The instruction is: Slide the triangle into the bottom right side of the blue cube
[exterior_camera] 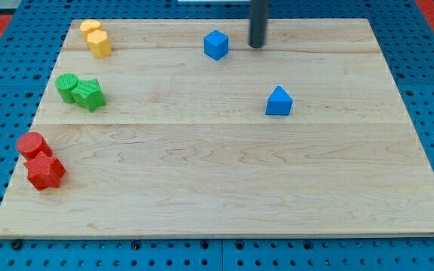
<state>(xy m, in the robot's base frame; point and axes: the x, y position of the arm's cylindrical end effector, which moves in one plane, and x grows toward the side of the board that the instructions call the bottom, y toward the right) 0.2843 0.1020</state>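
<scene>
A blue cube (215, 44) sits near the view's top, a little left of centre. A blue triangle (279, 102) lies lower and to the right of the cube, well apart from it. My tip (257, 45) comes down from the view's top edge and rests on the board just right of the blue cube, with a small gap between them. The tip is above and slightly left of the triangle, not touching it.
The wooden board (224, 188) lies on a blue pegboard surface. Two yellow blocks (96, 38) sit at the top left. A green cylinder (68, 86) and a green star (90, 95) touch at the left. A red cylinder (32, 144) and a red star (45, 172) sit at the lower left.
</scene>
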